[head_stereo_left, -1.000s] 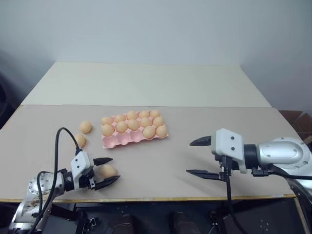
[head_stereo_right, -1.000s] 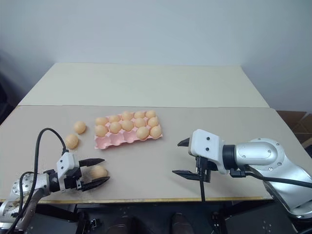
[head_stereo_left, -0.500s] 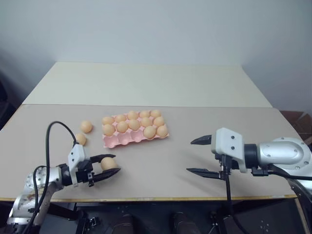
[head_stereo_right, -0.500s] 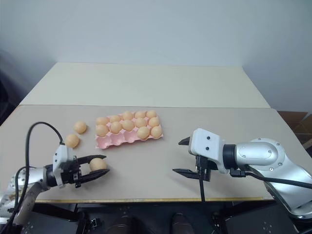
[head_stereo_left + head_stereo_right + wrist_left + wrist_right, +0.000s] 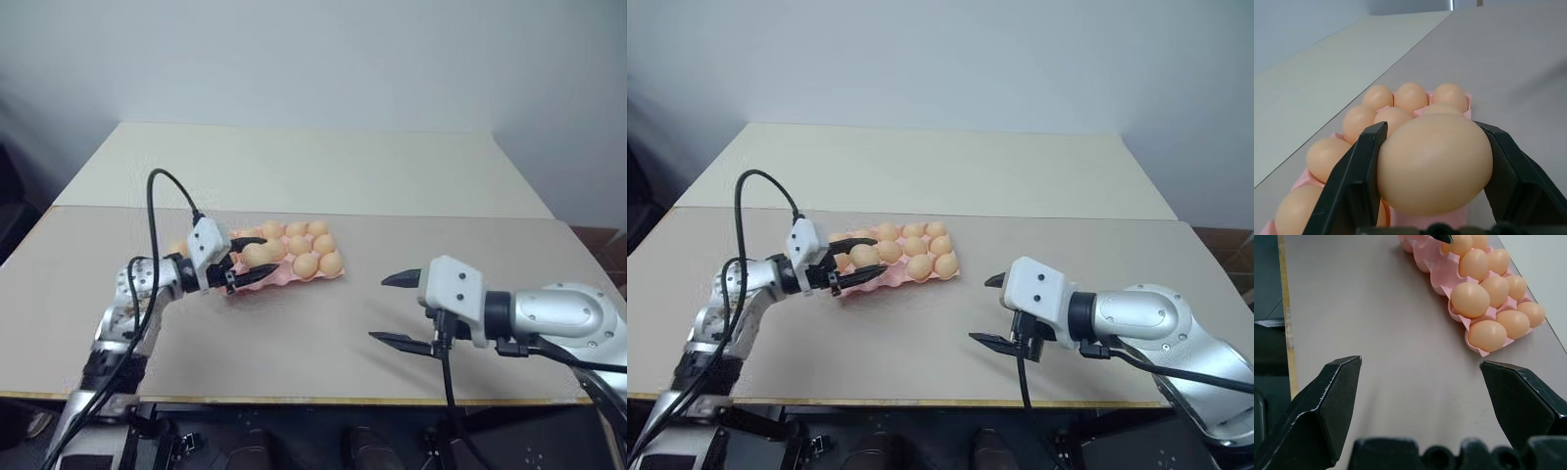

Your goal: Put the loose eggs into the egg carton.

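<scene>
My left gripper (image 5: 245,262) is shut on one pale orange egg (image 5: 1435,164), both black fingers (image 5: 1359,178) pressed to its sides. It holds that egg just above the near left end of the pink egg carton (image 5: 284,280). Several eggs (image 5: 1470,299) sit in the carton's cups. A bit of another loose egg (image 5: 177,247) peeks out on the table behind the left wrist. My right gripper (image 5: 378,308) hovers over the table to the right of the carton, open and with nothing between its fingers.
The carton lies on a beige tabletop (image 5: 294,343), whose front edge (image 5: 294,399) runs close to me. A paler table (image 5: 304,166) adjoins it behind, up to the wall. A black cable (image 5: 154,211) loops up over the left arm.
My left gripper shut on the loose egg near the table's front left, lifted it and carried it forward and right to the carton. The right gripper stayed open and still.
</scene>
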`<state>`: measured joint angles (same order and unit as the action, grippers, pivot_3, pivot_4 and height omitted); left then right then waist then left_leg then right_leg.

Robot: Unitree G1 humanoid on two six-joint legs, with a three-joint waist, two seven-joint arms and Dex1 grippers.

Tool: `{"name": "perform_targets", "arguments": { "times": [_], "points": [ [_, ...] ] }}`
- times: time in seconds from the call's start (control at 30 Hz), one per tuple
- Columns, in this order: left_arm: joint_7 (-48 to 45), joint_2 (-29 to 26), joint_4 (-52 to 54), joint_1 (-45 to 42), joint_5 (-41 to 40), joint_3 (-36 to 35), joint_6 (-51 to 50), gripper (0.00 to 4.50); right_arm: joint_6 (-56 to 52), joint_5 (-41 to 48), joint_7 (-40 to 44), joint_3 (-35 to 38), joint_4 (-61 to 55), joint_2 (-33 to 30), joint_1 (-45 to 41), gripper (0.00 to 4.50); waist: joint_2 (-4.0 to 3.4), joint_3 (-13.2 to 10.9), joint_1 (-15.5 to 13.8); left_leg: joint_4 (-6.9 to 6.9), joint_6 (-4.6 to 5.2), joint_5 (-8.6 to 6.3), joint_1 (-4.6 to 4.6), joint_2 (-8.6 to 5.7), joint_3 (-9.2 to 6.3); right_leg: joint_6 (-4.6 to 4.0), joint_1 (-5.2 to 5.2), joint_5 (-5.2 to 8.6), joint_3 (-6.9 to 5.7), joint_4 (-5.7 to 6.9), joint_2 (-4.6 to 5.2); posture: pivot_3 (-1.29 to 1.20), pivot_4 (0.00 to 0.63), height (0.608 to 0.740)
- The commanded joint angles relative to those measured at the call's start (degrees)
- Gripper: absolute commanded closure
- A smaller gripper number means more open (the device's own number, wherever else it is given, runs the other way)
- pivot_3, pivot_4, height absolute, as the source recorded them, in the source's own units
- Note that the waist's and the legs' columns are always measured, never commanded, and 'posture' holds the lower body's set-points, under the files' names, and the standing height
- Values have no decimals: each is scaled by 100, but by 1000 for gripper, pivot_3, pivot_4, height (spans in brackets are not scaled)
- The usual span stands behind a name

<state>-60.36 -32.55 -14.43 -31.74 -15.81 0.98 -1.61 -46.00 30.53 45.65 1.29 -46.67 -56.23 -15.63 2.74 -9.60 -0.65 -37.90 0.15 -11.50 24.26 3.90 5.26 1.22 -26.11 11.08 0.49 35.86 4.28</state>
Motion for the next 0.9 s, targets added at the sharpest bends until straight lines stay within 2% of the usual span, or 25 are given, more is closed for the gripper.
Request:
{"name": "perform_targets", "arguments": {
  "times": [0.03, 0.27, 0.33, 0.47, 0.5, 0.63, 0.73, 0.9],
  "points": [
    [-120, 240, -687, -543, 54, 27, 399, 2019, -119, 52, -177, 251, -295, -30, 91, 0, 1, 0, -2, -4, 0, 0, 1, 0, 0, 0, 1, 1, 1, 0, 1, 0, 150, 740],
    [-544, 415, -1532, -990, 346, 265, 964, 2019, -227, 60, -371, 406, -451, -15, 362, 0, 2, 0, 22, -13, 2, 1, 4, -2, 0, 7, 3, -4, 4, 0, 2, 0, 150, 740],
    [-763, 389, -1635, -1032, 287, 305, 723, 1318, -278, 88, -427, 436, -491, -1, 400, 0, 2, 0, 32, -13, 2, 1, 3, -1, -2, 12, 3, -7, 3, 1, -1, 0, 150, 740],
    [-659, 430, -1787, -1041, 396, 255, 1001, 122, -317, 162, -432, 443, -482, -4, 504, 0, 2, 0, 18, -13, 2, 1, 3, -2, -5, 14, 4, -5, 2, 3, 0, 0, 150, 740],
    [-564, 451, -1825, -1049, 433, 229, 1085, 21, -302, 159, -432, 436, -474, -17, 511, 0, 2, 0, 17, -14, 2, 1, 3, -2, -5, 14, 4, -6, 3, 3, 1, 0, 150, 740],
    [-514, 481, -1721, -1026, 337, 88, 1216, 21, -273, 190, -394, 449, -424, -48, 476, 0, 2, 0, 7, -15, 2, 1, 4, -2, -5, 15, 4, -6, 2, 2, 1, 0, 150, 740],
    [-662, 297, -1098, -782, -34, -167, 913, 21, -244, 243, -256, 462, -386, -124, 434, 0, 3, 0, 29, -14, 2, 1, 5, -2, -5, 14, 3, -7, 3, 3, 1, 0, 150, 740],
    [-347, -494, 506, 300, -415, -893, 182, 21, -118, 256, -49, 428, -291, -224, 301, 0, 2, 0, 170, -12, 2, 1, 0, 3, -8, 14, 2, -8, 5, 8, -1, 0, 150, 740]
  ]
}}
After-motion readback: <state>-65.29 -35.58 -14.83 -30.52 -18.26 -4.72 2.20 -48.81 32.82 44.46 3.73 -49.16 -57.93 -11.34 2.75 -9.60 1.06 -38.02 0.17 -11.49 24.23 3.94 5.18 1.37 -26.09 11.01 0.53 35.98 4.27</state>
